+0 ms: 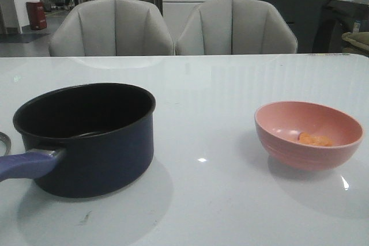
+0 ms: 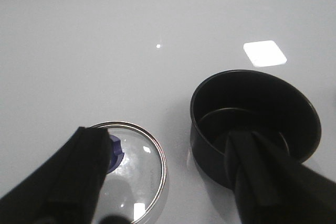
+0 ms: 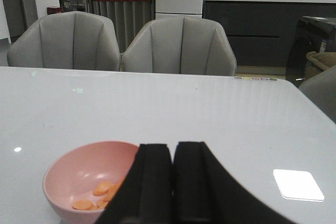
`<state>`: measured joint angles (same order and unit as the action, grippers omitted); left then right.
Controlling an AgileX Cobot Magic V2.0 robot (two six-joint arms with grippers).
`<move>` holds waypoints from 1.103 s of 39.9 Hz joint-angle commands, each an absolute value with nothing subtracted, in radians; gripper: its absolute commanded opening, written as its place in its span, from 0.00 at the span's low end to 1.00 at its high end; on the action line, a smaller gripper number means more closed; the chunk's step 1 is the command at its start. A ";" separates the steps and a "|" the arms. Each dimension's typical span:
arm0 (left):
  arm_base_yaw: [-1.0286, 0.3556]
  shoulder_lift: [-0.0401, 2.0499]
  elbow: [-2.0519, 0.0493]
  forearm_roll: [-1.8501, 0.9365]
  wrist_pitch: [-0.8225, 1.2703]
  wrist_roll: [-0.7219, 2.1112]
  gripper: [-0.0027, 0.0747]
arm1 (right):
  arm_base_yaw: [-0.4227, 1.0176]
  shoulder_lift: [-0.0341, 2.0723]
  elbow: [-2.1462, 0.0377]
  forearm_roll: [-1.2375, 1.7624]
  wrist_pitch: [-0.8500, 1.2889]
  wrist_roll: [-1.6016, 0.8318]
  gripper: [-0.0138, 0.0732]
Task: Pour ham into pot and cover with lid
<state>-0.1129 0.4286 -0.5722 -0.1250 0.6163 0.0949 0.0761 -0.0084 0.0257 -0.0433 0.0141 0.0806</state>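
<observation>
A dark navy pot (image 1: 92, 142) with a black, empty interior and a purple-blue handle stands uncovered on the left of the glossy white table (image 1: 207, 200), while a few orange-pink ham (image 1: 315, 140) chunks lie in the bottom of a pink bowl (image 1: 308, 133) well apart to its right, with bare tabletop between them. The left gripper (image 2: 173, 177) hangs spread wide above the pot and the glass lid (image 2: 139, 166), which lies flat just beside the pot. The right gripper (image 3: 173, 182), its fingers pressed together on nothing, hovers near the bowl.
</observation>
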 commanded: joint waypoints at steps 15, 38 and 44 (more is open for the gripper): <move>-0.228 0.126 -0.354 -0.150 0.273 0.091 0.54 | 0.070 -0.028 0.037 -0.057 -0.061 0.080 0.32; -0.228 0.108 -0.348 -0.104 0.253 0.091 0.54 | 0.070 0.196 -0.243 -0.047 0.112 0.079 0.32; -0.228 0.108 -0.348 -0.104 0.247 0.091 0.54 | 0.070 0.318 -0.314 -0.044 0.133 0.079 0.32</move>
<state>-0.2190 0.0976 -0.3253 -0.1018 0.3363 0.0949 0.0761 0.2526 -0.2593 -0.0433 0.1882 0.0806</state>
